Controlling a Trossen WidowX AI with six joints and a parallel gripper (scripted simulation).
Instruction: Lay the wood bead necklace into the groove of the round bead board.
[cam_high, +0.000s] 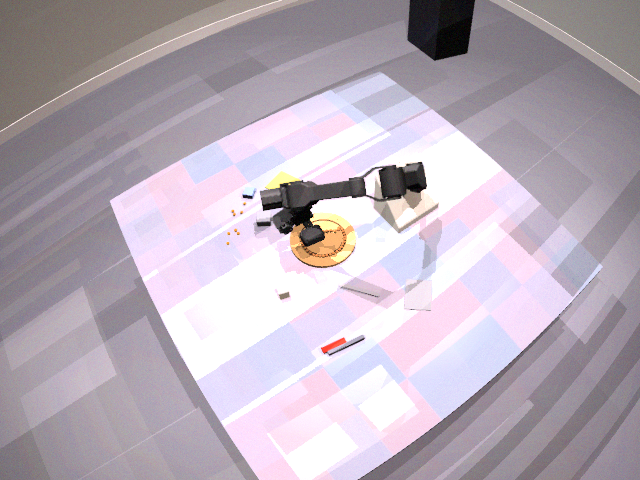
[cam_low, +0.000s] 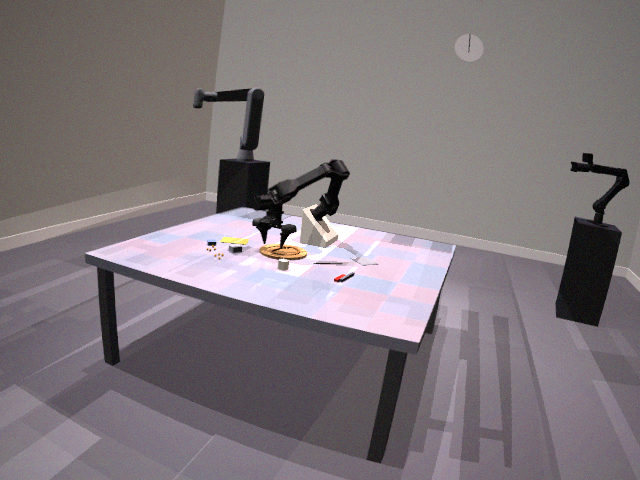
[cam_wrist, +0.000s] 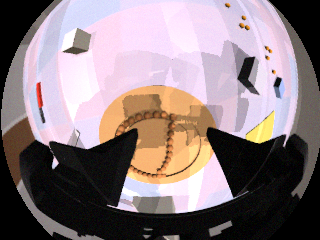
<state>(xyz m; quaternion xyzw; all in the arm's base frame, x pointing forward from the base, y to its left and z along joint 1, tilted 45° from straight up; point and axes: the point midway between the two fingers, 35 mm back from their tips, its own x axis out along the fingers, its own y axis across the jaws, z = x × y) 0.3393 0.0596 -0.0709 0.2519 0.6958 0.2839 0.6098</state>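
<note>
The round orange bead board (cam_high: 349, 245) (cam_low: 302, 254) (cam_wrist: 111, 115) lies flat on the table. The wood bead necklace (cam_high: 323, 255) (cam_wrist: 170, 141) lies on it as a closed loop. In the wrist view its left side curves along the ring groove (cam_wrist: 200, 142), while its right side runs inside the ring as a nearly straight line of beads. The groove's right arc shows bare there. My gripper (cam_low: 273, 245) (cam_wrist: 173, 132) is open and empty, low over the board, with the bead line between its spread fingertips in the wrist view. The left finger hides some left-side beads.
Around the board are a pale cube (cam_high: 283, 294) (cam_wrist: 76, 41), a dark block (cam_high: 263, 222) (cam_wrist: 246, 70), a blue block (cam_high: 249, 192) (cam_wrist: 279, 87), a yellow sheet (cam_high: 281, 180) and several small loose orange beads. A red marker (cam_high: 333, 345) lies farther off beside a grey pen.
</note>
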